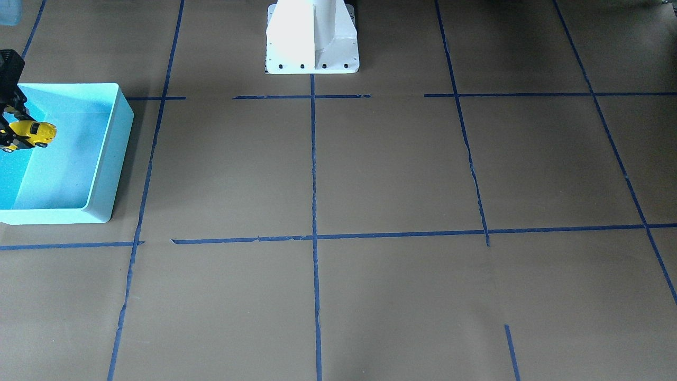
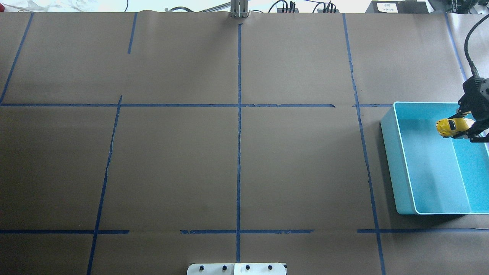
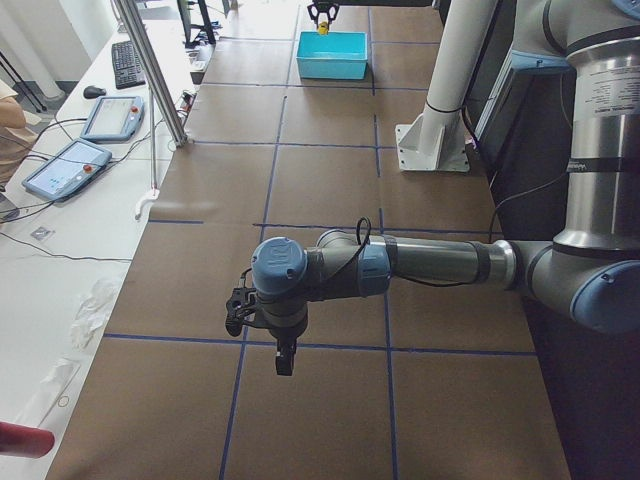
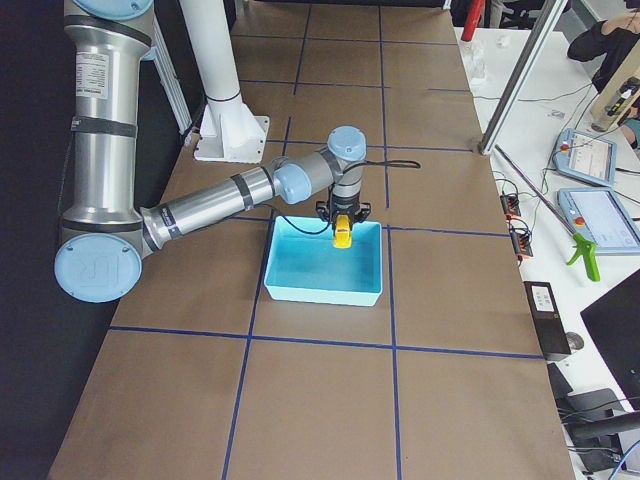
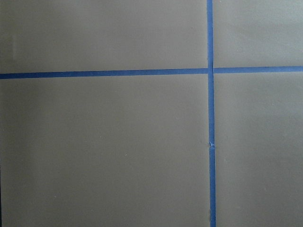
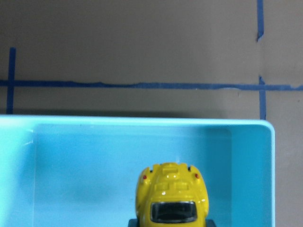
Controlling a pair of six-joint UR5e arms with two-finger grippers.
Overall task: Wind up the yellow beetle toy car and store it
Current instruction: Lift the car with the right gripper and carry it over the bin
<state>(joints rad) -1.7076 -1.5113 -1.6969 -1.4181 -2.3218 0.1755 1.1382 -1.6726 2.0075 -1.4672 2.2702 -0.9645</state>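
- Front-facing view: the right gripper (image 1: 11, 129) stood at the picture's left edge, with its fingers clamped on one end of the yellow toy car (image 1: 36, 133). The car hung over the open inside of the turquoise bin (image 1: 113, 148). The brown table (image 1: 402, 169) carried blue tape lines (image 1: 313, 159), and the white base (image 1: 312, 42) stood at the top.
- Overhead view: the bin lay at the right edge, partly cut off. The car was held level over the part of the bin farther from the robot, with its free end pointing to the picture's left. A black finger pressed on each side of it.
- Left side view: the left gripper (image 3: 284, 355) pointed down above the table, well apart from the bin at the far end. I could not tell how its fingers stood.
- Right side view: the near arm reached out over the bin, and the car hung below its wrist.
- Left wrist view: only the table and crossing tape lines showed.
- Right wrist view: the car sat at bottom centre, with the bin's floor and far wall beyond it.
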